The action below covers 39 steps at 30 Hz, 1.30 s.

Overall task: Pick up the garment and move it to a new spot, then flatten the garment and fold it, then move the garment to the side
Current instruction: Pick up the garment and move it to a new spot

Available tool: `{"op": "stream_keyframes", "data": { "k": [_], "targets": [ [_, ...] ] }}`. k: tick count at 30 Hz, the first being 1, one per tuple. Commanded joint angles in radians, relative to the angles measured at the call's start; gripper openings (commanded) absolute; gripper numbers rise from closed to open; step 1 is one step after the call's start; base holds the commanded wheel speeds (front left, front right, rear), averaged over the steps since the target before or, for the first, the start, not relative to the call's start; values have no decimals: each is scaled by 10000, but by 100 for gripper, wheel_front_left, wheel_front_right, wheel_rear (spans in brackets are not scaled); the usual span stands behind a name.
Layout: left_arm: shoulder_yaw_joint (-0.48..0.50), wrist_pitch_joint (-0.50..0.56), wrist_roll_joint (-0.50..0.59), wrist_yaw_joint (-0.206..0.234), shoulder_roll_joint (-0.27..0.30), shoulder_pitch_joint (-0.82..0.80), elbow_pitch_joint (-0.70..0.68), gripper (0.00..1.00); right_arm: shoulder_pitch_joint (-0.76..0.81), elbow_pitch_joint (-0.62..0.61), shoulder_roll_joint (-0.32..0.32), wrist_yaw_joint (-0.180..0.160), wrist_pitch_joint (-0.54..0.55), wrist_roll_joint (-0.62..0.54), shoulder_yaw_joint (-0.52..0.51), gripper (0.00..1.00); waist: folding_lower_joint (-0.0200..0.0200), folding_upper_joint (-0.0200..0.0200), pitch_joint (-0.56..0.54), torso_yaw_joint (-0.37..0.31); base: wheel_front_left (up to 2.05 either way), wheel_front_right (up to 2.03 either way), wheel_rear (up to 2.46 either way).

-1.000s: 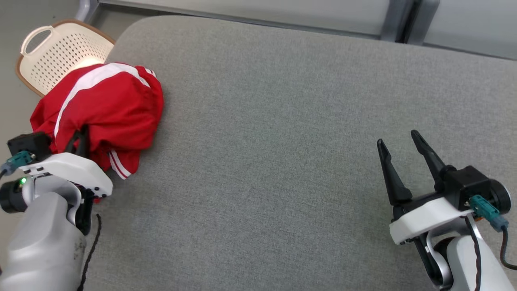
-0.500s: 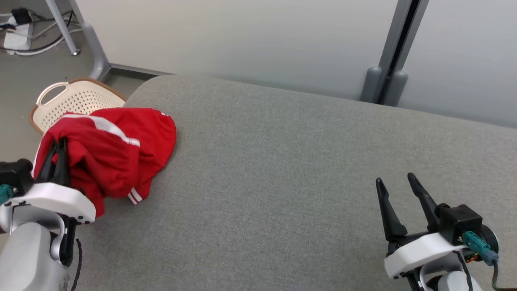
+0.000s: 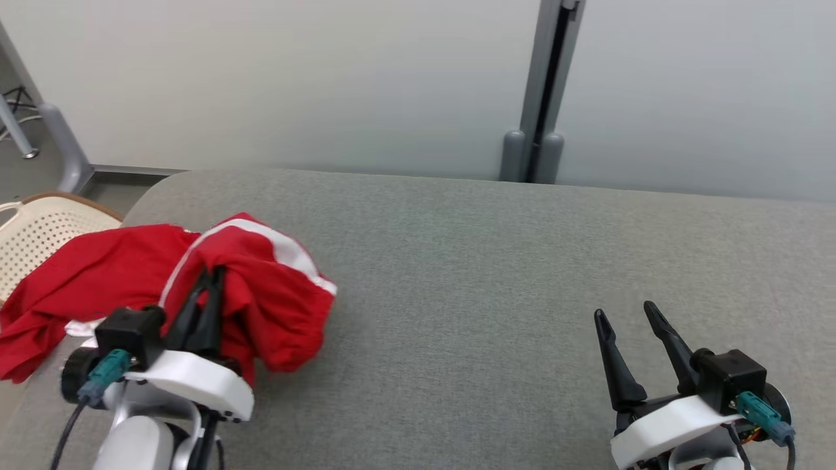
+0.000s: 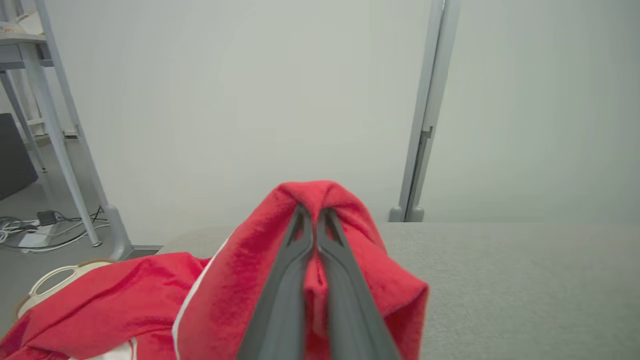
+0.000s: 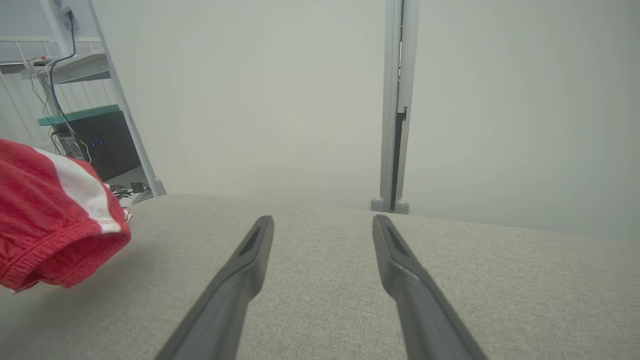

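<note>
Red garment (image 3: 281, 320), white-striped, hangs bunched from the left gripper (image 3: 210, 277), whose fingers pinch a fold tight, at the grey padded table's (image 3: 490, 261) left end, cloth trailing past that edge. The right gripper (image 3: 624, 312) hovers spread wide and empty near the front right corner.

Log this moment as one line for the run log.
stage: garment pickup | left gripper: shut on red garment | right gripper: open, empty | surface: grey table
</note>
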Motion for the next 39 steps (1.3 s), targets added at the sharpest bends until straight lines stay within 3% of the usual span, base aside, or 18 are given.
{"op": "stream_keyframes", "data": {
  "k": [1, 10, 17, 22, 27, 29, 30, 39],
  "targets": [
    [-288, 195, 79, -93, -176, 74, -330, 0, -39, -69, -22, -3, 55, 74, 31, 100, 0, 0, 123, -616, 0, 0, 0],
    [-2138, 467, 224, -628, -1119, -619, -287, 0, -540, -314, -3, -3, 147, 54, 68, 100, 0, 0, 1132, -2846, 0, 0, 0],
    [-3296, 392, 358, -790, -1483, -1425, 402, 0, -845, -362, 3, -3, 21, 123, -149, 100, 0, 0, 1977, -4023, 0, 0, 0],
    [-4031, 430, 373, -880, -1538, -1882, 1433, 0, -976, -250, 11, -2, -189, 275, -127, 100, 0, 0, 2428, -4470, 0, 0, 0],
    [-4478, 189, 303, -928, -1477, -2136, 2101, 1, -1045, -83, 11, -2, -352, 381, -144, 100, 0, 0, 2532, -4401, 0, 0, 0],
    [-4577, 57, 308, -934, -1457, -2155, 2250, 74, -1086, -32, 10, -2, -381, 377, -138, 100, 0, 0, 2513, -4242, 0, 0, 0],
    [-4598, -66, 318, -936, -1465, -2191, 2271, 100, -1115, -10, 10, -2, -400, 377, -121, 100, 0, 0, 2480, -4152, 0, 0, 0],
    [-3879, -1104, -21, -388, -1289, -1738, 1389, 100, -1056, 103, 5, -3, -337, 154, -150, 100, 0, 0, 1831, -3124, 0, 0, 0]
  ]
}}
